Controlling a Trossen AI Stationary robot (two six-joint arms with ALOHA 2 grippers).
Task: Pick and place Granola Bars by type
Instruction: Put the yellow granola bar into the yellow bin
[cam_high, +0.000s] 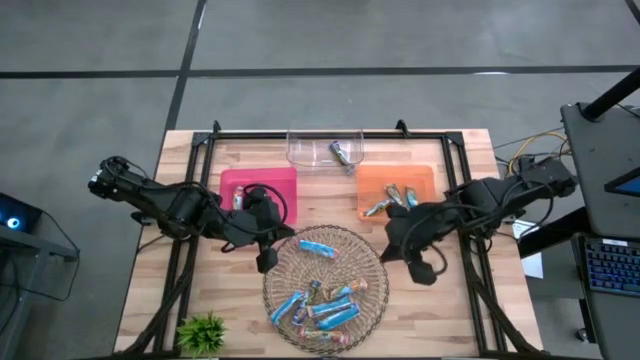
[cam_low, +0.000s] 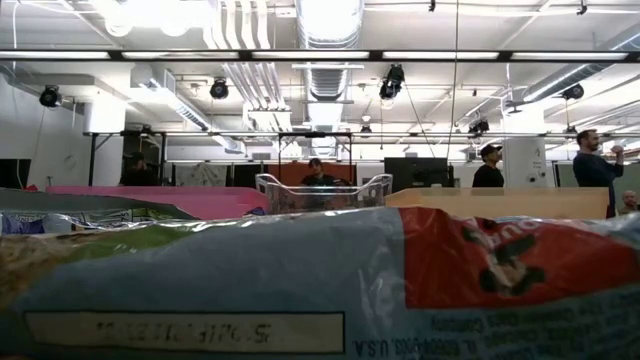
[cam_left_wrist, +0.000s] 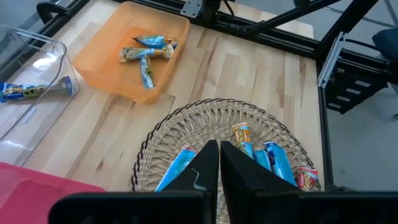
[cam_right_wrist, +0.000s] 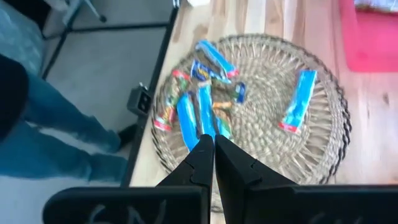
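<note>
In the woven basket (cam_high: 372, 262), Granola Bars (cam_high: 333, 313) jumbled, long axes pointing every way.

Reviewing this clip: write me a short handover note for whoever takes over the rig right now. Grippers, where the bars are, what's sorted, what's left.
Left gripper: shut, empty, at the left edge of the wicker basket.
Right gripper: shut, empty, just off the basket's right edge.
Sorted so far: about three bars in the orange tray, one in the clear tray, one at the edge of the pink tray.
Left to do: the basket holds a pile of granola bars, mostly blue wrappers, plus a lone blue bar near its far side. Neither arm has started a pick.
The low view is blocked by a bar wrapper against the lens.
</note>
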